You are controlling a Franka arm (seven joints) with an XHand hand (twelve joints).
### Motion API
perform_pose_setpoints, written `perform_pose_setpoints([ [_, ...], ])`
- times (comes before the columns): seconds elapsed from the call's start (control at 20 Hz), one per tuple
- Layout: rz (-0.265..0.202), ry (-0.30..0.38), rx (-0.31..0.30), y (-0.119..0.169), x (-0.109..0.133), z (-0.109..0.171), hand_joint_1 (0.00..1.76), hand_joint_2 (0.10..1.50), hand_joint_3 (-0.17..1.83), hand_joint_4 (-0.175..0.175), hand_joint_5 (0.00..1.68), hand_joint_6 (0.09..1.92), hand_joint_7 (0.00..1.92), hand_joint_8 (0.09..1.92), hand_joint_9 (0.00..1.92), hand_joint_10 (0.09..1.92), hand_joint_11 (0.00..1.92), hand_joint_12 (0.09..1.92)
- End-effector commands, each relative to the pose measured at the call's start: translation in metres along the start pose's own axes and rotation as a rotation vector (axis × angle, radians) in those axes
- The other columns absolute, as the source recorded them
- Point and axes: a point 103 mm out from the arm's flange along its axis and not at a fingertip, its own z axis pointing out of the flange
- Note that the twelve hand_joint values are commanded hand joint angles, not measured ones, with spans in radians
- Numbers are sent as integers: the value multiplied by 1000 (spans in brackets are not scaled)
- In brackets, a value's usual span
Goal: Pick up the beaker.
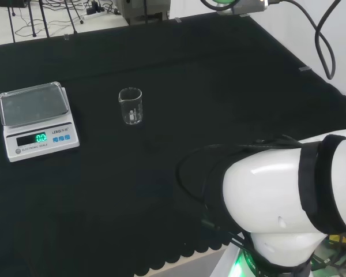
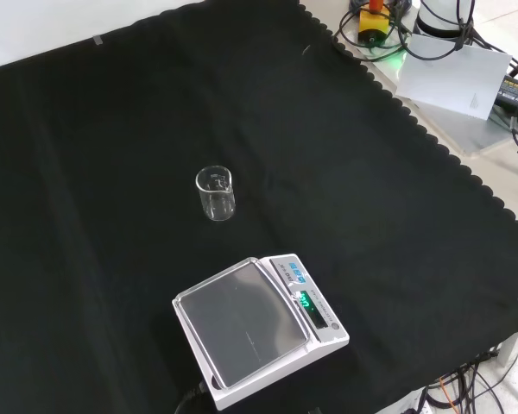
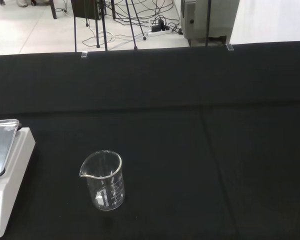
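Hand state cannot be told from these views. Small clear glass beaker stands upright and empty on the black-clothed bench, untouched. White electronic scale with a grey pan sits to its left in the head view, apart from it, display lit.

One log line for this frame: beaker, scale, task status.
beaker: upright, apparently empty, on cloth | scale: beside it, apart, pan bare | status: not yet picked up
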Motion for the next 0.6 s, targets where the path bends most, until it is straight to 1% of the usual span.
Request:
perform_pose_setpoints([
  [0.05, -1, -14, -6, 0, 0, 0, 746, 936, -174, -9, 165, 87, 165, 828, 273, 883, 30, 1408],
  [0.2, -5, -26, 8, 5, 7, 3, 708, 943, -175, -12, 190, 87, 168, 795, 241, 878, 2, 1392],
  [0.3, -30, -37, 14, 11, 22, 7, 706, 943, -175, -11, 188, 87, 168, 789, 237, 878, 0, 1389],
  [0.4, -40, -33, 21, 17, 33, 11, 706, 943, -175, -8, 175, 87, 167, 785, 235, 877, 0, 1388],
  [0.6, -43, -13, 49, 34, 35, 24, 710, 941, -175, -4, 147, 87, 139, 770, 224, 877, 0, 1372],
])
